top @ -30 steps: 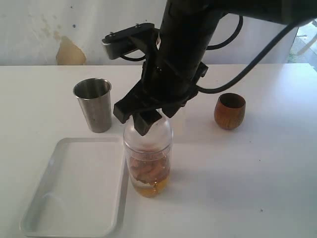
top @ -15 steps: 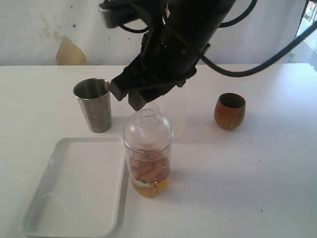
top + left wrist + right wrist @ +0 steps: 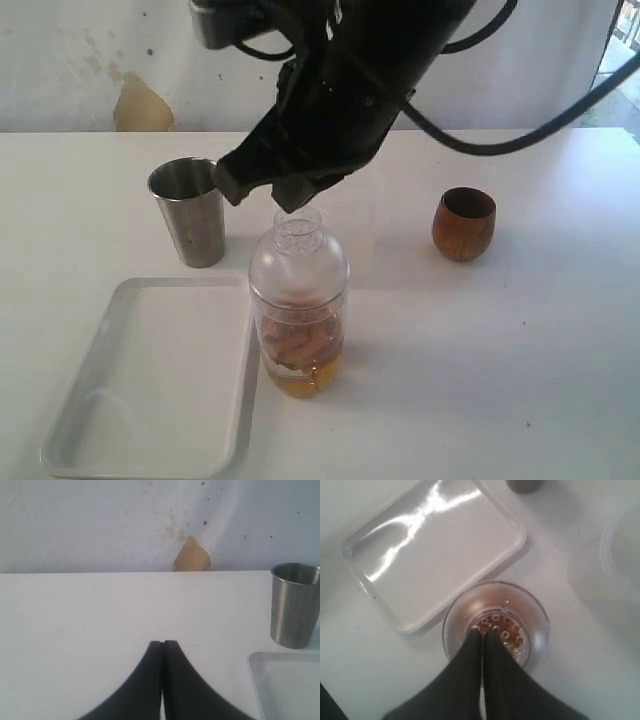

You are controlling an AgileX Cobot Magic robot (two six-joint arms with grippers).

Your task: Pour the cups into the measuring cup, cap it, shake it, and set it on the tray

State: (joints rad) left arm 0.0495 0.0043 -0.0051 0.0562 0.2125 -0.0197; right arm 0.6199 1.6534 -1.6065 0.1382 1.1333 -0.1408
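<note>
The clear measuring cup [image 3: 298, 310] stands upright on the table beside the tray [image 3: 160, 375], with its dome cap [image 3: 298, 238] on and brown contents inside. My right gripper [image 3: 262, 190] hovers just above the cap, shut and empty. From above, its tips [image 3: 483, 632] overlap the capped measuring cup [image 3: 520, 615], next to the tray [image 3: 435, 550]. The steel tumbler [image 3: 188, 210] stands upright behind the tray, and the wooden cup [image 3: 464, 223] is at the right. My left gripper [image 3: 162, 642] is shut over bare table, with the steel tumbler [image 3: 295, 605] ahead to one side.
A frosted translucent cup [image 3: 620, 560] stands close behind the measuring cup, faint in the exterior view. A tray corner [image 3: 285, 680] shows in the left wrist view. A white wall with a tan patch [image 3: 140, 105] backs the table.
My right gripper has lifted off the neck of the cap and moved up and slightly left. The capped measuring cup has stayed in place.
</note>
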